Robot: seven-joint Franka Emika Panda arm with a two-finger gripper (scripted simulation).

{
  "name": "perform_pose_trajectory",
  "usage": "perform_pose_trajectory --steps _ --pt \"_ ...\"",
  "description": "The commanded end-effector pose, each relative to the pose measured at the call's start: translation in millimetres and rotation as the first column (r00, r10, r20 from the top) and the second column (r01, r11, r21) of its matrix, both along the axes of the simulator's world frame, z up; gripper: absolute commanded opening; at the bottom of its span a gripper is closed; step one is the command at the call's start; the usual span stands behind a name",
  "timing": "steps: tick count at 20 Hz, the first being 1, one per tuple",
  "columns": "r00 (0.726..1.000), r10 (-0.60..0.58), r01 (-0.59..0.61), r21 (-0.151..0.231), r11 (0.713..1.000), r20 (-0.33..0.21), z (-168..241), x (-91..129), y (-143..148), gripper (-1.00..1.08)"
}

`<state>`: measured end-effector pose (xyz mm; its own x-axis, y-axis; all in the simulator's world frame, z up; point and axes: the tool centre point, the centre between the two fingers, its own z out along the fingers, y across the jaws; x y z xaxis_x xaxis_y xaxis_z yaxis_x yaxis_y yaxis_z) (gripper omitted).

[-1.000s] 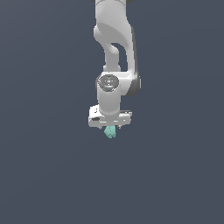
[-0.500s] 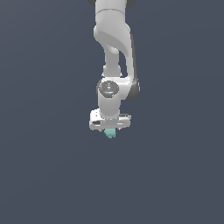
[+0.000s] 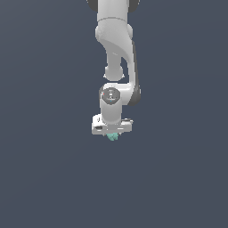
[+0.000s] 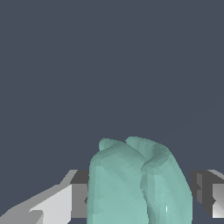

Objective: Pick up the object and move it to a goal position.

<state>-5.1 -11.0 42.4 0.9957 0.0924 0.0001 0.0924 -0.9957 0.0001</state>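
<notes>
Slate backdrop (flat), tool gripping object

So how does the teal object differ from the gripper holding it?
Colour: the object is mint-teal, while the gripper is white with grey fingers.
Size: in the exterior view the object is a small nub, far smaller than the gripper's body.
Shape: the object is lumpy and rounded; the gripper is blocky and flat-sided.
Both look matte.

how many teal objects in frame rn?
1. The teal object sits under the gripper in the exterior view; in the wrist view it fills the gap between the fingers. None else shows.
</notes>
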Motion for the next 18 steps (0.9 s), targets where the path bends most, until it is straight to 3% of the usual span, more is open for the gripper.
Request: perform_pose_trajectory --steps 1,11,18 --pt "1.000 0.000 0.000 0.000 1.000 0.000 -1.0 0.1 0.2 -1.00" --pt "1.000 0.000 0.000 0.000 1.000 0.001 2.9 0.6 1.3 -1.00" --pt "1.000 0.000 0.000 0.000 1.000 0.001 33.9 4.6 13.6 -1.00"
